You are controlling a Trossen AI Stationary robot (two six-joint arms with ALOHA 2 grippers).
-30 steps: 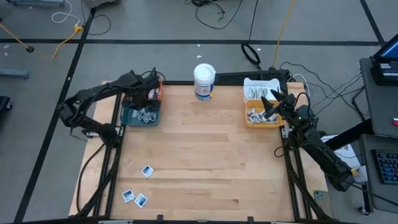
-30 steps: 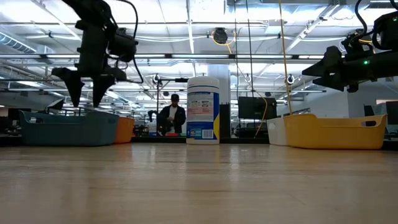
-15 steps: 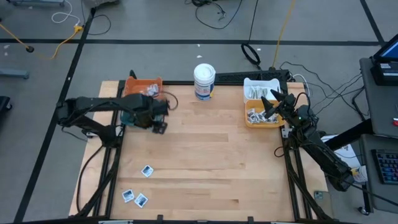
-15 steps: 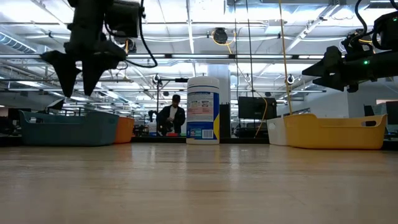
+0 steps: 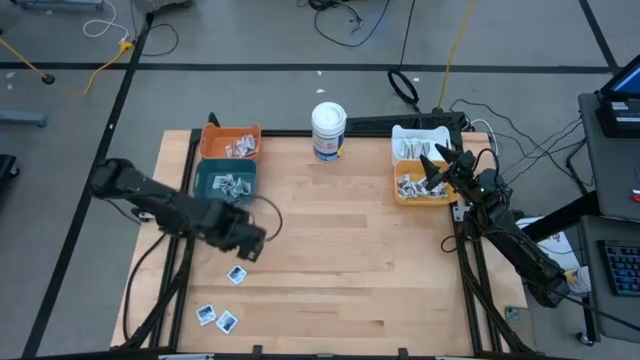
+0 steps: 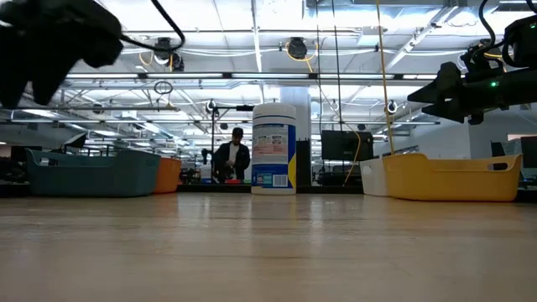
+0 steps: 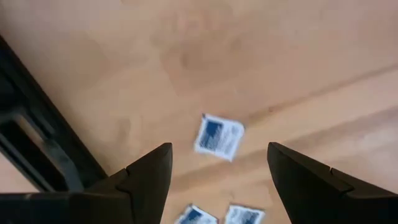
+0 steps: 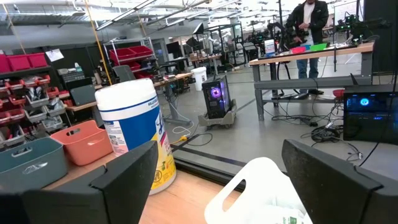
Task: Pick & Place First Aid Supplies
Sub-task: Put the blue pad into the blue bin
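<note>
Sorting looks mostly done, judging by how the supplies lie: the orange bin (image 5: 231, 141) at the far left holds a small heap of packets, the teal bin (image 5: 226, 181) just nearer holds a few more, and only three square white-and-blue sachets remain loose on the table (image 5: 330, 270). One sachet (image 5: 236, 275) lies left of centre, and the other two (image 5: 216, 318) sit side by side at the near-left edge. The left gripper (image 5: 247, 243) hangs just beyond the single sachet with its fingers spread and nothing between them; in the left wrist view that sachet (image 7: 218, 136) shows between the two fingertips, so the next pick is probably this one. A white tub (image 5: 328, 131) stands alone at the far middle. At the far right are two more bins, a white bin (image 5: 417, 141) and a yellow bin (image 5: 423, 188), both holding whitish strips too many and too small to count. The right gripper (image 5: 436, 168) waits above the yellow bin, fingers wide and empty. So: four bins, one tub, three loose sachets left.
</note>
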